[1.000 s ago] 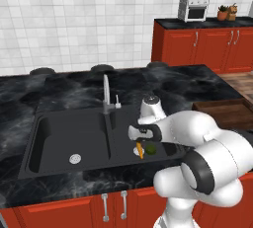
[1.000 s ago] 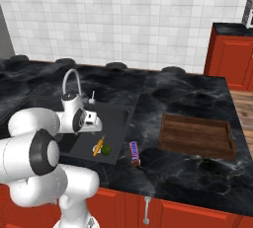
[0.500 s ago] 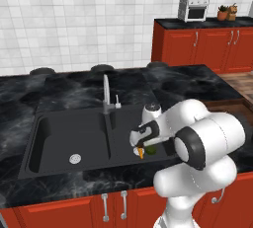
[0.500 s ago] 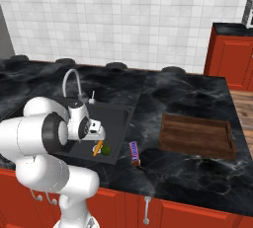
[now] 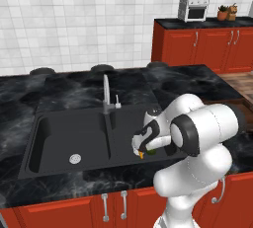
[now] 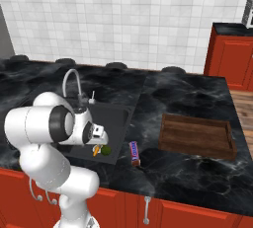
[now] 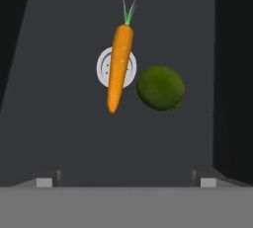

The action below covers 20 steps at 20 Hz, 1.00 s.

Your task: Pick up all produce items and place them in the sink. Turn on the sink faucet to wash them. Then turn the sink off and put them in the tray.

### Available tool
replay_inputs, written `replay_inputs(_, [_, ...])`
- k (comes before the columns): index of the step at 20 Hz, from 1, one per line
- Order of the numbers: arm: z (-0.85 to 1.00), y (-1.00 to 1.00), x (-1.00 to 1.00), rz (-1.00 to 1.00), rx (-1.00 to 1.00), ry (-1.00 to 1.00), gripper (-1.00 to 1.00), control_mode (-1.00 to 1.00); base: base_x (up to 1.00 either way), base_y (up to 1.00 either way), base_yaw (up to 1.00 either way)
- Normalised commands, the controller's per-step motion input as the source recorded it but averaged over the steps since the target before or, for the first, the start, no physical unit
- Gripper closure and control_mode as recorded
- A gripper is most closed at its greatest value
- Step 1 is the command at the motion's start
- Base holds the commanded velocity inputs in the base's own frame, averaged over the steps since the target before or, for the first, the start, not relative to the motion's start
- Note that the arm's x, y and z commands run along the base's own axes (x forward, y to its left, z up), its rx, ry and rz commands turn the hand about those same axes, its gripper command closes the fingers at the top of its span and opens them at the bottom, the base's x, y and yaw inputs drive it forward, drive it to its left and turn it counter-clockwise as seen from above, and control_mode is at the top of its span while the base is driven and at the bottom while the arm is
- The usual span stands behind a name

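Both produce items lie on the floor of the sink (image 5: 49,138), in the basin nearer the tray (image 6: 196,135), so the step in hand looks like the pick-up that follows washing, or else a pause before the water is run; no water shows at the faucet (image 5: 105,94), and whether its lever is on or off cannot be read.

The gripper (image 7: 126,180) hangs inside that basin, pointing down at the two items. Its fingertips (image 7: 47,177) stand wide apart with nothing between them.

If the pick-up is next, the hand needs to drop straight down and centre on one item, most likely the carrot (image 7: 120,66), turning so the fingers close across its slim body and not along it.

The carrot is a tapered orange root with a short green top, lying across the round silver drain (image 7: 105,67). The lime (image 7: 160,87) is a dull green ball just beside the carrot's thin end, not touching it. A wrapped packet (image 6: 134,152) sits on the counter (image 6: 188,94) between sink and tray.
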Motion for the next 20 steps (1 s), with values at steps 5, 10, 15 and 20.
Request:
replay_inputs(5, [-0.03, -0.01, 0.11, -0.04, 0.00, 0.00, -1.00, -1.00, 0.00, 0.00, 0.00])
replay_inputs(10, [-0.04, 0.11, 0.16, -0.08, 0.00, 0.00, -1.00, -1.00, 0.00, 0.00, 0.00])
replay_inputs(15, [-0.15, 0.09, 0.19, -0.08, 0.00, 0.00, -1.00, -1.00, 0.00, 0.00, 0.00])
replay_inputs(20, [-0.32, 0.03, 0.16, -0.06, 0.00, 0.00, -1.00, -1.00, 0.00, 0.00, 0.00])
